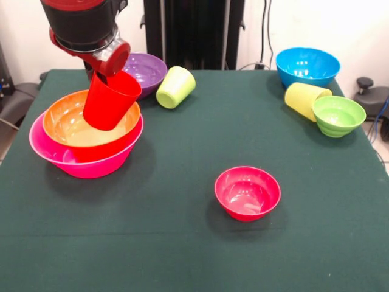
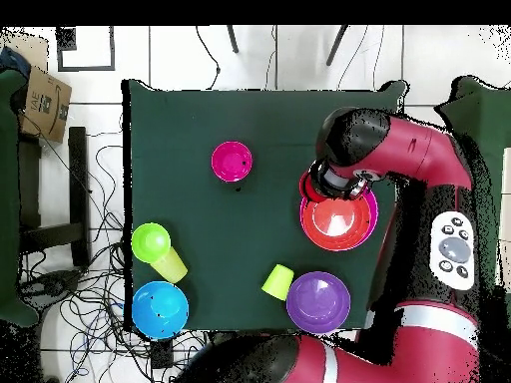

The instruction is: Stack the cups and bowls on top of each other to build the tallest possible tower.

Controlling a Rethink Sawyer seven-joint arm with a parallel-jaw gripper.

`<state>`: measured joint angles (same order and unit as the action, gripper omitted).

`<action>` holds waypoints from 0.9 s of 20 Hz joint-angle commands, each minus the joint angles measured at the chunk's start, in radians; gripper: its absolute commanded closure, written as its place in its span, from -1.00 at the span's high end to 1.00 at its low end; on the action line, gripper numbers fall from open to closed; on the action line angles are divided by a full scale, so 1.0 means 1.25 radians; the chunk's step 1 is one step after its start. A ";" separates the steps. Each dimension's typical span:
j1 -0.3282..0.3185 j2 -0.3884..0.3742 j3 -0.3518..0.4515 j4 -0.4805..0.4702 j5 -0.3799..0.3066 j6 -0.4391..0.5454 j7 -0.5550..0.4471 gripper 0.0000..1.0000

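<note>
Front view: red tapered plastic cup (image 1: 110,100), tilted, hangs from the gripper (image 1: 107,61) over the large orange plastic bowl (image 1: 73,131) nested in the large pink bowl (image 1: 85,163), far left; finger opening cannot be told. Purple bowl (image 1: 146,72) and toppled lime cup (image 1: 176,87) behind; small magenta bowl (image 1: 247,193) near centre; blue bowl (image 1: 307,67), pale yellow cup (image 1: 304,99) and ribbed green bowl (image 1: 338,115) far right.

Overhead view: arm (image 2: 419,160) covers the stack's edge; red cup (image 2: 308,184) barely shows.

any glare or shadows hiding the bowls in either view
Front view: soft highlights inside the magenta bowl and orange bowl, faint shadows beneath them, nothing hidden. Overhead view: the arm covers part of the stacked bowls.
</note>
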<state>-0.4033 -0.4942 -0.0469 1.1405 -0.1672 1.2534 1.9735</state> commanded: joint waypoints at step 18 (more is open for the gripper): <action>-0.047 0.032 0.149 0.003 -0.122 0.087 -0.304 -1.00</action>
<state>-0.4510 -0.4909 0.0303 1.1386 -0.2495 1.2626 1.8986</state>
